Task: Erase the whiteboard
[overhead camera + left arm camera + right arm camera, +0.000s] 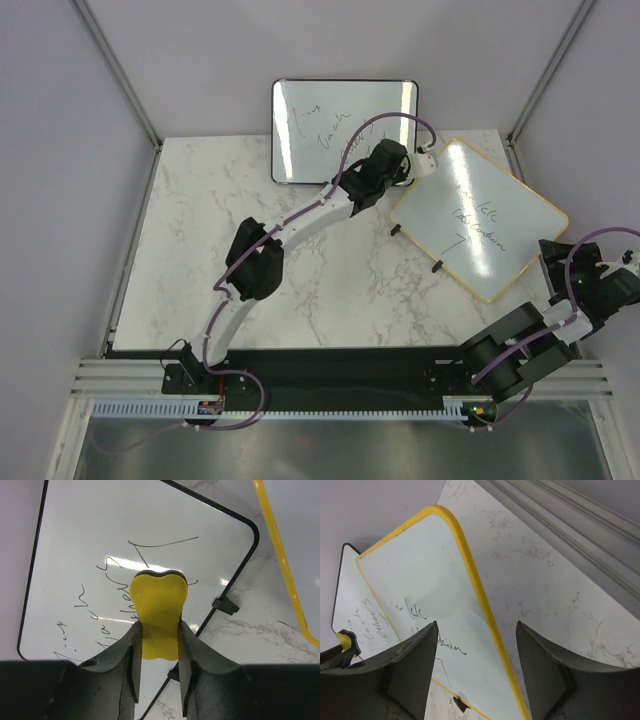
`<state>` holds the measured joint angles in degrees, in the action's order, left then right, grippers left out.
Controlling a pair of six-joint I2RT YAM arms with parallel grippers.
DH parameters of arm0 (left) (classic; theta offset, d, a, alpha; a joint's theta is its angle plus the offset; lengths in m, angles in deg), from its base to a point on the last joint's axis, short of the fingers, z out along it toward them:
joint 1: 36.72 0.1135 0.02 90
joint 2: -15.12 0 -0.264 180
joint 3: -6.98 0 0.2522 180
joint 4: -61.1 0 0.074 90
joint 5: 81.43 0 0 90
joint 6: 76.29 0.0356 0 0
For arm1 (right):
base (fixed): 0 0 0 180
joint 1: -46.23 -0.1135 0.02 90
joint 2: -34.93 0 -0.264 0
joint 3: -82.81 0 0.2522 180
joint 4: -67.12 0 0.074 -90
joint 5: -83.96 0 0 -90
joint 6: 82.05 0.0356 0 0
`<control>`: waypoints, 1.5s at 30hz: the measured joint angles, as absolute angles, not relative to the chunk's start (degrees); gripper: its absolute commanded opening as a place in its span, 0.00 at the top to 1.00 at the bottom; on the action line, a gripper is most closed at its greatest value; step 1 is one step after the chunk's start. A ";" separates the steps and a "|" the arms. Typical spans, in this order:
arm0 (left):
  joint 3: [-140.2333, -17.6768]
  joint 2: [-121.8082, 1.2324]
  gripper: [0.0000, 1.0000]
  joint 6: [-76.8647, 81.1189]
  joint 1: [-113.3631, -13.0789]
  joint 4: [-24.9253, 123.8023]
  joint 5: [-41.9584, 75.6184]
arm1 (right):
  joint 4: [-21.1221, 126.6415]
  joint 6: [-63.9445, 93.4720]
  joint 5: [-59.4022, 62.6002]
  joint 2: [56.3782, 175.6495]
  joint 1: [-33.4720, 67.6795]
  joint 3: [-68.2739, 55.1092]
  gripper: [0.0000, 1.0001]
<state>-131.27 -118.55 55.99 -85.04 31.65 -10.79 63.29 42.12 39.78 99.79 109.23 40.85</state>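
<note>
Tan-framed whiteboard likely light, stiff, slick, prone to skid: brace frame edge ahead of spread right claw; left claw pinches yellow eraser.

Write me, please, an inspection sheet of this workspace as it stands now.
Surface: white veined marble table top.
Job's things: tan-framed whiteboard lies askew on the right, writing on it; yellow eraser in the left gripper's jaws.
Clutter: black-framed whiteboard at the far edge, also written on.
Grippers: left gripper shut on the eraser, over the black-framed whiteboard; right gripper open, the tan frame's edge showing between its fingers.
Cables: purple cable along each arm, looping above the left wrist.
Surroundings: grey walls; metal rail at the near edge.
</note>
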 measured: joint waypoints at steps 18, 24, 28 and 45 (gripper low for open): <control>-131.10 -118.55 0.98 55.99 -84.95 31.65 -10.79 | 61.02 39.00 42.99 106.94 107.29 37.46 0.47; -131.10 -118.55 0.98 55.97 -84.66 31.65 -10.79 | 60.36 38.08 44.57 109.06 106.87 35.45 0.46; -131.12 -118.55 0.98 55.95 -84.45 31.65 -10.70 | 58.85 36.00 44.15 109.96 105.50 34.62 0.46; -132.41 -118.57 0.98 55.95 -84.42 31.63 -10.37 | 57.21 31.89 42.60 110.74 101.76 34.94 0.57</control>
